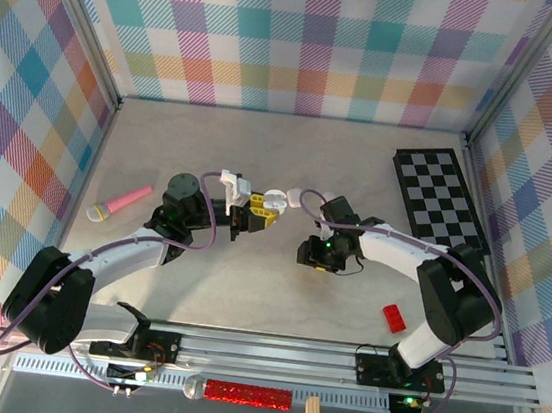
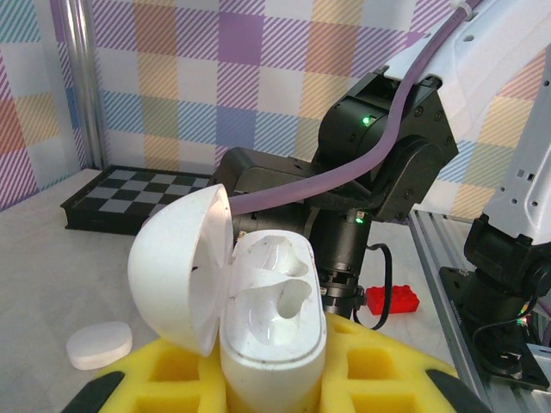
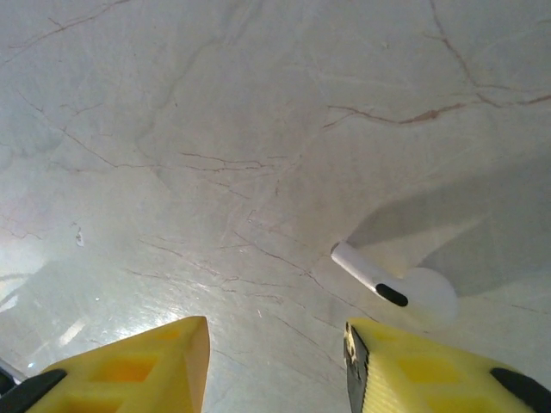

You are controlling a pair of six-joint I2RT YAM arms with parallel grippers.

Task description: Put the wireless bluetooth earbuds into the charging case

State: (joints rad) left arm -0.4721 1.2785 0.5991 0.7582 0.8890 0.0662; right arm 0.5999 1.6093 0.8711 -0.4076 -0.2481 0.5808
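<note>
My left gripper [image 1: 257,214] [image 2: 275,383] is shut on a white charging case [image 2: 275,318] [image 1: 275,201], which stands upright between the yellow fingers [image 2: 387,370]. Its lid [image 2: 176,267] hangs open to the left, and both moulded wells are empty. My right gripper [image 1: 316,257] [image 3: 275,353] points down close over the marbled tabletop. Its jaws stand apart with bare table between them. One white earbud [image 3: 392,292] lies on the table just beyond the tip of the right finger [image 3: 430,370], its stem pointing up-left.
A white pebble-like case [image 2: 99,344] [image 1: 307,198] lies on the table beyond the held case. A red block [image 1: 394,317] [image 2: 392,299] sits near the right arm's base. A checkerboard [image 1: 443,197] is at the back right, a pink microphone [image 1: 120,203] at the left.
</note>
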